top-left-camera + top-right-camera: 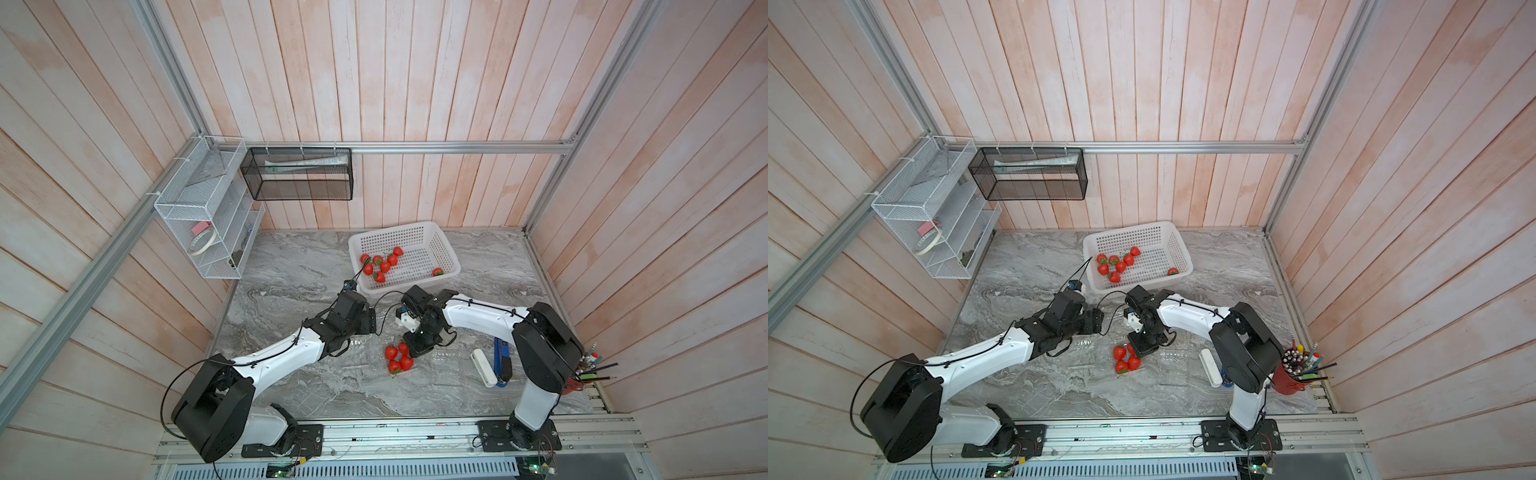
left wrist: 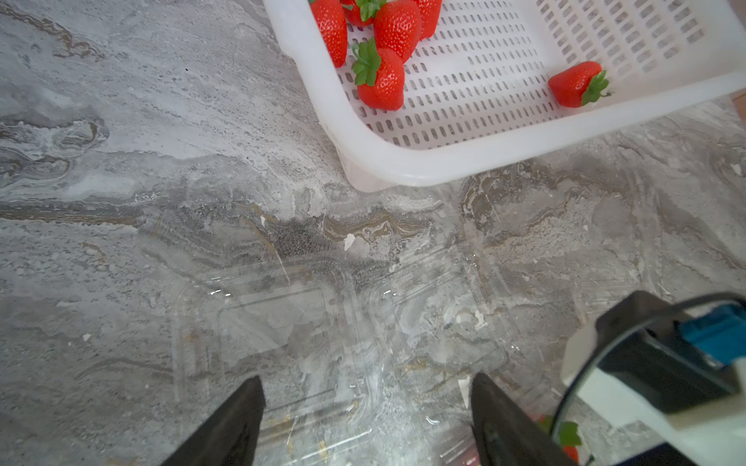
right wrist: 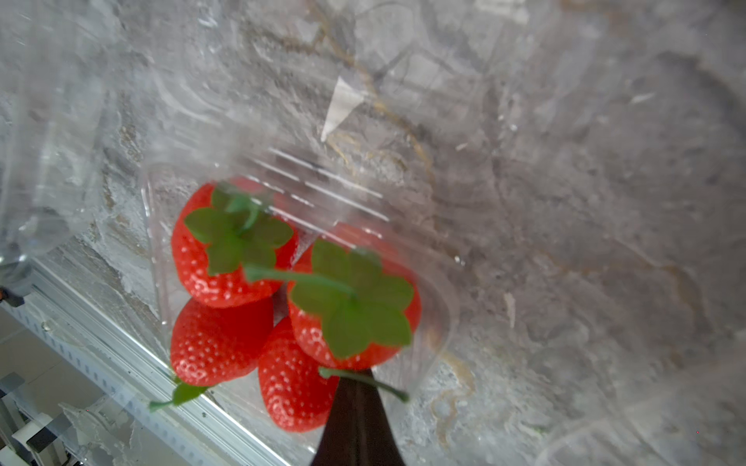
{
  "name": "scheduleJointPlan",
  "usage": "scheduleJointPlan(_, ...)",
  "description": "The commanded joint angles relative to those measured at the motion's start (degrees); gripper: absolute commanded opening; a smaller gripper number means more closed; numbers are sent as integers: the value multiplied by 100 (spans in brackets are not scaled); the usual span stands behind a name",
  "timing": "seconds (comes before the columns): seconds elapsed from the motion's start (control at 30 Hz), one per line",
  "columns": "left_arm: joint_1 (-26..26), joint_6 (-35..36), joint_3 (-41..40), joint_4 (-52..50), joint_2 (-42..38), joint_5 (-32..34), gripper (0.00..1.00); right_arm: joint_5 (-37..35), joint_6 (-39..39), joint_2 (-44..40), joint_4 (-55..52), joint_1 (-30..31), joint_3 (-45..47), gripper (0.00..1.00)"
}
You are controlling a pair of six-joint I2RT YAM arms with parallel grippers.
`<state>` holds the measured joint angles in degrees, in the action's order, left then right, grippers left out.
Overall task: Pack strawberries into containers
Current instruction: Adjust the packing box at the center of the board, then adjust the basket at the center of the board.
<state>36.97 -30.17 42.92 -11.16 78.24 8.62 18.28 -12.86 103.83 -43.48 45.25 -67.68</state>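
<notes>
Several strawberries point(image 1: 384, 266) lie in the white perforated basket point(image 1: 451, 257), one strawberry point(image 1: 437, 272) apart at its near side. More strawberries point(image 1: 399, 359) point(image 3: 226, 258) sit packed in a clear container point(image 3: 428, 322) on the marble, its lid partly up. My right gripper point(image 1: 415, 352) point(image 3: 355, 403) points down at that container's edge, shut, its tip against the nearest berry. My left gripper point(image 1: 369, 322) point(image 2: 369, 423) hovers open over an empty clear container point(image 2: 274, 335), nothing between its fingers point(image 2: 242, 423). Another clear container point(image 2: 444, 322) lies beside it.
A white bar-shaped object point(image 1: 484, 368) and a blue tool point(image 1: 503, 361) lie at the right. A red pencil cup point(image 1: 1293, 378) stands by the right arm's base. Wire racks point(image 1: 208, 208) hang on the left wall. One more clear container point(image 1: 1173, 357) lies right of the packed one.
</notes>
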Motion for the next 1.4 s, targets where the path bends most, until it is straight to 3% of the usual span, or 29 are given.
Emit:
scheduleJointPlan(0.0,-63,64,-5,-51,-100,-1,83,53,152,111,-23,36,-300,0)
scheduleJointPlan(0.43,-76,37,31,-18,-69,-98,83,197,165,-164,36,-6,-403,0)
scheduleJointPlan(0.67,-76,33,41,-13,-108,-80,83,449,256,-633,174,-850,-633,0)
scheduleJointPlan(0.87,-78,-7,50,44,-22,-113,83,1052,-252,-317,1658,-1362,-764,15)
scheduleJointPlan(0.93,-77,13,50,31,-40,-111,83,1213,-401,-47,2076,-1420,-882,28)
scheduleJointPlan(1.1,-133,91,37,-73,-88,-27,83,1318,-308,593,2039,-1407,-1256,45)
scheduleJointPlan(1.2,-209,57,-37,-70,-126,-35,91,1339,-313,755,2107,-1408,-1163,46)
scheduleJointPlan(1.37,-304,29,-79,-49,-99,-105,92,1437,-352,823,2272,-1386,-842,46)
